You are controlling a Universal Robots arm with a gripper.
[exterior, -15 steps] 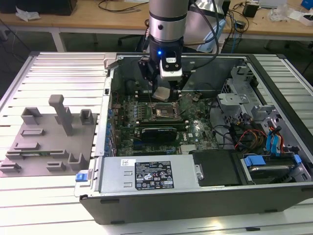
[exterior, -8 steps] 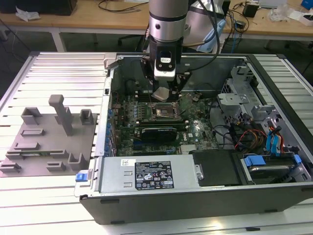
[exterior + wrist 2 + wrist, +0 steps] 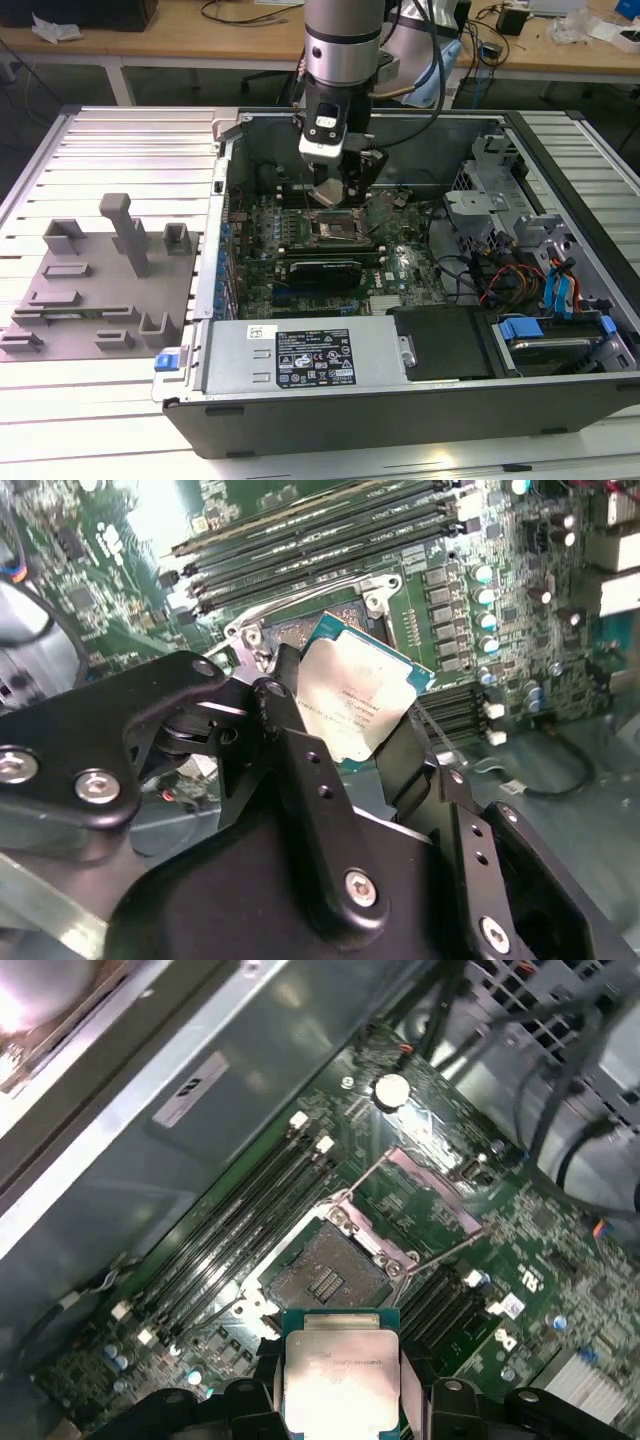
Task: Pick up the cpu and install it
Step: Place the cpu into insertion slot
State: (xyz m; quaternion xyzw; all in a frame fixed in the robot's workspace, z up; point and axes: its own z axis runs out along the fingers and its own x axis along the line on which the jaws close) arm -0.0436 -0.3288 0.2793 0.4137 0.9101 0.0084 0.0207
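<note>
My gripper (image 3: 334, 190) hangs inside the open computer case, shut on the cpu (image 3: 329, 191). In both wrist views the cpu (image 3: 350, 702) (image 3: 340, 1375) is a flat square chip with a silvery metal top and a green edge, pinched between two black fingers (image 3: 292, 715). It is held tilted, a short way above the motherboard. The open socket (image 3: 326, 1273) (image 3: 335, 229) lies just beyond the chip, its dark contact field bare and its metal load plate (image 3: 428, 1184) swung up. In the second wrist view the chip covers most of the socket frame (image 3: 372, 592).
Memory slots (image 3: 232, 1228) run beside the socket. An expansion card (image 3: 320, 271) sits in front of it, with a power supply (image 3: 305, 357) nearer still. Drive cages and cables (image 3: 520, 255) fill the exterior view's right. A grey fixture plate (image 3: 95, 290) lies outside the case on the left.
</note>
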